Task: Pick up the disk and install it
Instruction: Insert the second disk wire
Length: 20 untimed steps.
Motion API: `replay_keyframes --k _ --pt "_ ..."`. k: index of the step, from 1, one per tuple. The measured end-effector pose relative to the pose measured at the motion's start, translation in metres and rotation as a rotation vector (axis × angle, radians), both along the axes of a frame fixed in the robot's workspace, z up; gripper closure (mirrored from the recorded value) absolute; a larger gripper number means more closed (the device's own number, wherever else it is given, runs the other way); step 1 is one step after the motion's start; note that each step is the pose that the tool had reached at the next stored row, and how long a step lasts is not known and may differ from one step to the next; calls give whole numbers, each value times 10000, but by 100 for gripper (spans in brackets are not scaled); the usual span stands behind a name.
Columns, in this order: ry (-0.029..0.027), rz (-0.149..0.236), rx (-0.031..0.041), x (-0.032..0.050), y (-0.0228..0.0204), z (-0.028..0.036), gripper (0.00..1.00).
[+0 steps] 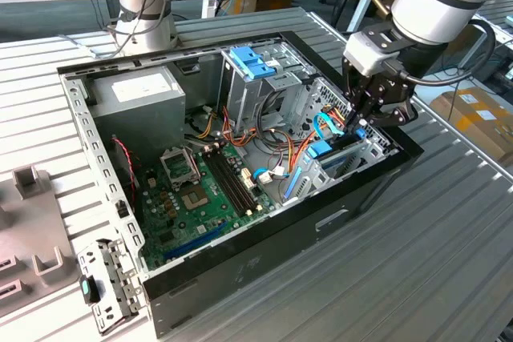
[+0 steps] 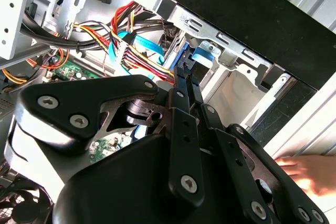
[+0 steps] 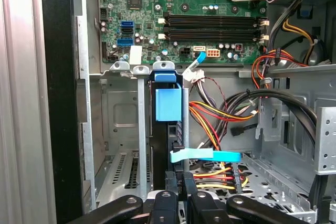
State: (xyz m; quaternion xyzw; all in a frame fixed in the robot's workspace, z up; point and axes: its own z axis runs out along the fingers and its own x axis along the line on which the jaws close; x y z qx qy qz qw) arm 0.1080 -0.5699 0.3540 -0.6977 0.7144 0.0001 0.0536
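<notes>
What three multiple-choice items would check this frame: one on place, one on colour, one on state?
1. Where is the gripper?
A. Over the power supply
B. At the drive bay, at the exterior view's right end of the case
C. Above the table beside the case

2. What colour is the disk's rail?
A. Red
B. Blue
C. Yellow

3. How does the disk sit?
A. Flat on the table
B. On edge in the drive bay
C. Lifted clear above the case

Answers:
1. B: the gripper reaches into the drive bay.
2. B: the rail is blue.
3. B: the disk stands between the bay walls.
</notes>
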Motion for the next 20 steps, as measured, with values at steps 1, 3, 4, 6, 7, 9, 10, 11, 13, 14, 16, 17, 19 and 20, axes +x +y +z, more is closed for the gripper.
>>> replay_keyframes --k 1,3,4,6,7,9,10,11,13,14,16,17,19,20 --pt "0 0 -2 0 4 1 84" --pt "0 0 -2 0 7 -1 84" --pt "0 0 -1 0 8 -11 84" --pt "0 0 -1 0 8 -30 84" --pt "0 0 -3 0 8 -38 84" --pt "0 0 -4 0 8 -39 84" --pt "0 0 -3 0 8 -41 84" --pt "0 0 -2 -2 8 -42 84" --pt "0 0 -3 -3 8 -44 84" --pt "0 0 -2 -3 8 -46 84" --pt "0 0 -2 -3 8 -65 84" --pt "0 0 -3 -3 8 -70 84" --pt "0 0 -5 -3 8 -70 84" --pt "0 0 -1 -4 1 -72 84"
